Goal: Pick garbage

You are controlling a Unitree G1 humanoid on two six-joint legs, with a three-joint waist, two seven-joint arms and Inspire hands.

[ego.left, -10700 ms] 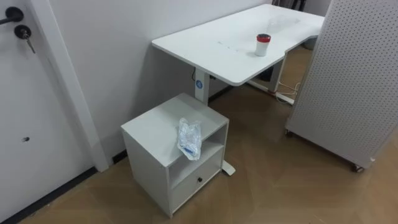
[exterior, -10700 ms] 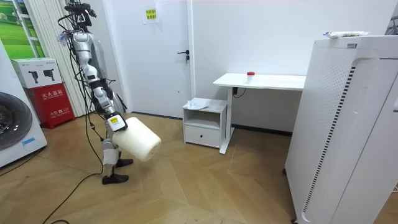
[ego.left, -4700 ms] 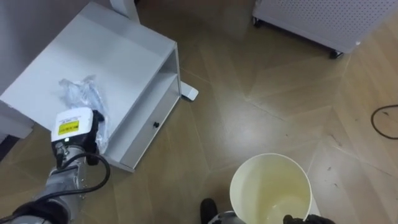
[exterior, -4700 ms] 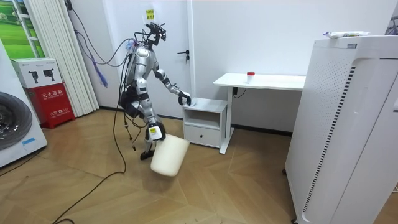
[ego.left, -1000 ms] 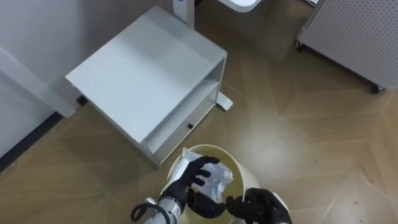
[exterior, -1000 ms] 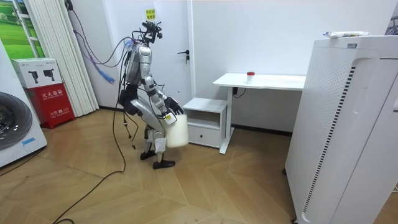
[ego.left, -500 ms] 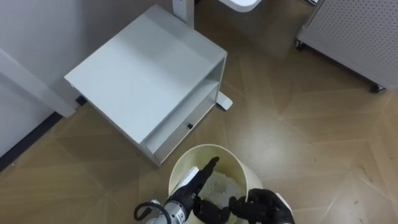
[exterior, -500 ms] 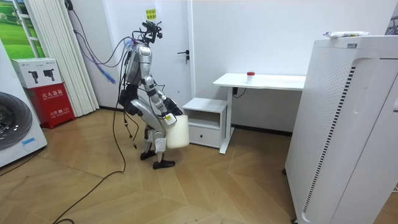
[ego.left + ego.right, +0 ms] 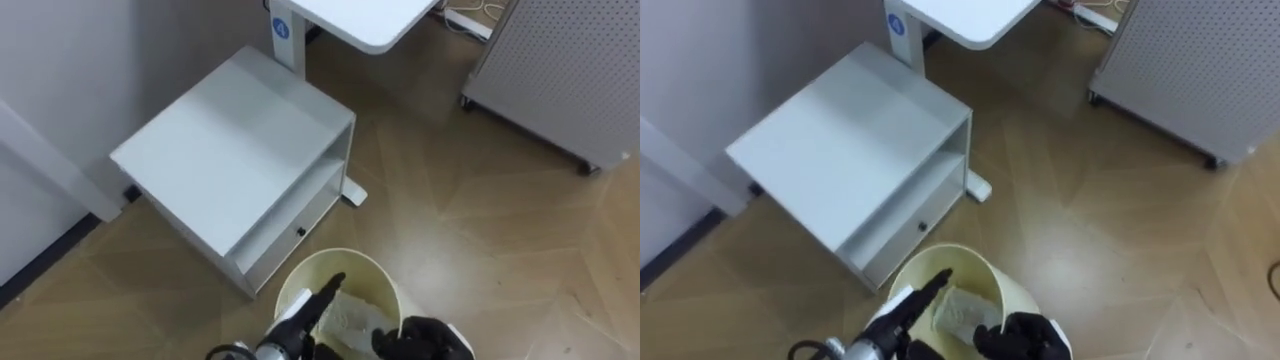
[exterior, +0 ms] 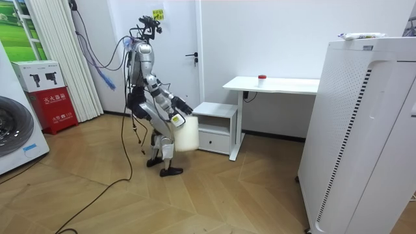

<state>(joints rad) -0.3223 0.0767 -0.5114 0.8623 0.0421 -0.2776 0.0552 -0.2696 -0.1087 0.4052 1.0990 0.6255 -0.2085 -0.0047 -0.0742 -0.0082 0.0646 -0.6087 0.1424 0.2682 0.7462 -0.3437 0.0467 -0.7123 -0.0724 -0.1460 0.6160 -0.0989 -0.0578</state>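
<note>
Fingers (image 9: 328,288) on your left hand (image 9: 298,316) straighten over waste bin (image 9: 338,253) | plastic bag (image 9: 352,312) now lies inside it: garbage binned | right hand (image 9: 425,342) clasps rim

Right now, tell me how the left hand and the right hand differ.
The left hand has straight fingers, open; the right hand is curled. The left hand hangs over the mouth of the bin, above the crumpled plastic bag, holding nothing; the right hand grips the bin at its rim. Both are dark and at the bin.
</note>
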